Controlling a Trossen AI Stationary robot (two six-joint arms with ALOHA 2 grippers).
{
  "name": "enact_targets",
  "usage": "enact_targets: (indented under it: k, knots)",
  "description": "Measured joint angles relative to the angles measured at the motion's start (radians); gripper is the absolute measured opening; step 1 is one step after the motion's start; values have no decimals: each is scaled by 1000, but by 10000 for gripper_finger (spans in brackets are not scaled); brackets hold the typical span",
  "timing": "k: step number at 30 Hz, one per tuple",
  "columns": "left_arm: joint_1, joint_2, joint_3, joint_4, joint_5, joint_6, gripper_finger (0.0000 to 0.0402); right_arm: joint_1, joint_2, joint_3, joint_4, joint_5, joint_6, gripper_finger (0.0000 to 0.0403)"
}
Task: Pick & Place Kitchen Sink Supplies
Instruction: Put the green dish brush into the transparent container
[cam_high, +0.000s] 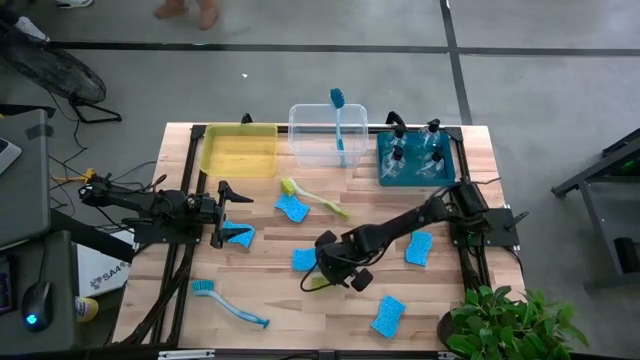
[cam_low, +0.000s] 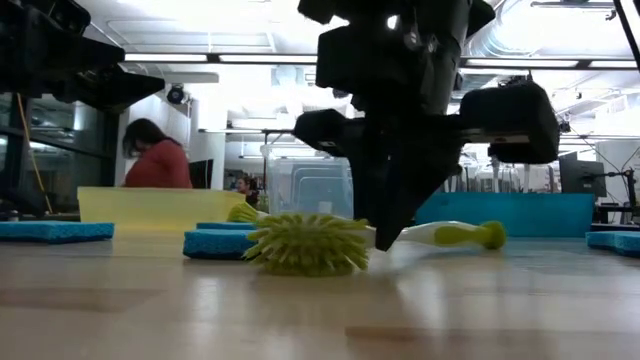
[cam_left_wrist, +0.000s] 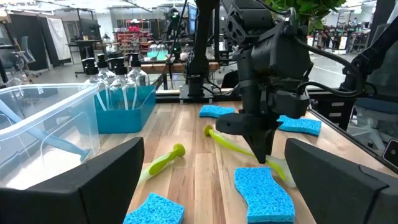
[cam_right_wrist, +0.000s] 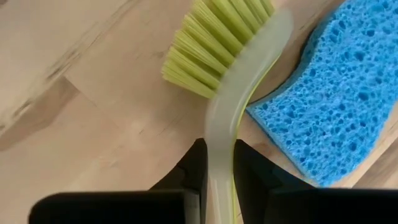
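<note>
Near the middle of the tabletop (cam_high: 300, 310), the right gripper (cam_right_wrist: 219, 163) points down with its jaws closed narrow around the pale, translucent neck of a yellow-green dish brush (cam_right_wrist: 231, 81). The brush lies on the wood, its stiff lime bristles fanned out to one side, and its curved handle touches the edge of a blue sponge (cam_right_wrist: 336, 93) with a coarse, pitted surface and a wavy outline. In the low view the same brush head (cam_low: 305, 245) rests on the wood just beside the dark fingers.

A second yellow-green brush (cam_high: 312, 195) lies nearer the bins, beside another blue sponge (cam_high: 292, 208). More blue sponges are scattered to the right and front of the tabletop, and a blue dish brush (cam_high: 228, 303) lies near the front left. Another blue brush (cam_high: 339, 120) stands in the clear bin (cam_high: 300, 150), with the yellow bin (cam_high: 240, 152) on one side and on the other the teal bin (cam_high: 383, 165), which holds clear spray bottles (cam_high: 415, 150) with black nozzles.

The left gripper (cam_high: 222, 212) waits at the left side, jaws wide apart, just beside a blue sponge (cam_high: 240, 237).
</note>
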Motion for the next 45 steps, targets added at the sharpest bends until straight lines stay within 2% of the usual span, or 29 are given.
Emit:
enact_targets:
  k: [6, 11, 16, 23, 27, 30, 38, 42, 45]
  knots:
    - [0, 0, 0, 0, 0, 0, 382, 25, -25, 51, 6, 89, 58, 44]
    - [0, 0, 0, 0, 0, 0, 382, 61, -27, 111, -3, 211, 53, 44]
    - [0, 0, 0, 1, 0, 0, 382, 94, -43, 130, 21, 367, 18, 44]
    - [0, 0, 0, 1, 0, 0, 382, 113, -98, 60, 192, 626, -36, 44]
    - [0, 0, 0, 1, 0, 0, 382, 111, -117, 5, 339, 730, -108, 44]
    - [0, 0, 0, 1, 0, 0, 382, 111, -125, -47, 479, 761, -163, 44]
    - [0, 0, 0, 1, 6, 0, 382, 88, -124, -216, 990, 958, -392, 44]
    - [0, 0, 0, 0, 7, 0, 382, 59, -123, -267, 1226, 1019, -471, 44]
    - [0, 0, 0, 0, 8, 0, 382, 33, -123, -272, 1332, 1038, -507, 44]
